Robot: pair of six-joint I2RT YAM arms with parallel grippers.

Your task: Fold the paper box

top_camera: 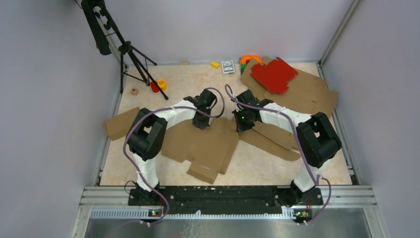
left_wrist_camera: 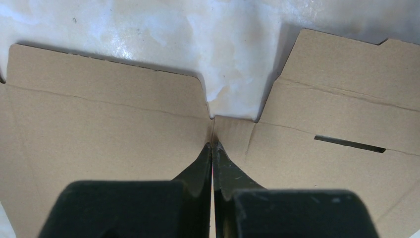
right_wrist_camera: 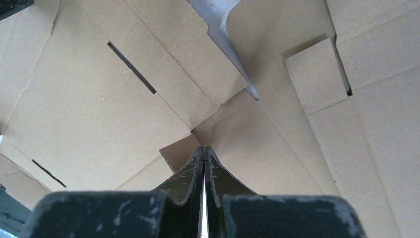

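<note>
Left gripper (left_wrist_camera: 213,147) closed, paper box (left_wrist_camera: 109,129) slot (left_wrist_camera: 349,144)

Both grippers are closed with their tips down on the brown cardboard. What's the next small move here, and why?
Probably open the left gripper slightly and slide it to the flap edge at the notch just ahead. The paper box lies flat, unfolded; the right gripper is shut too, so neither holds a flap yet.
</note>
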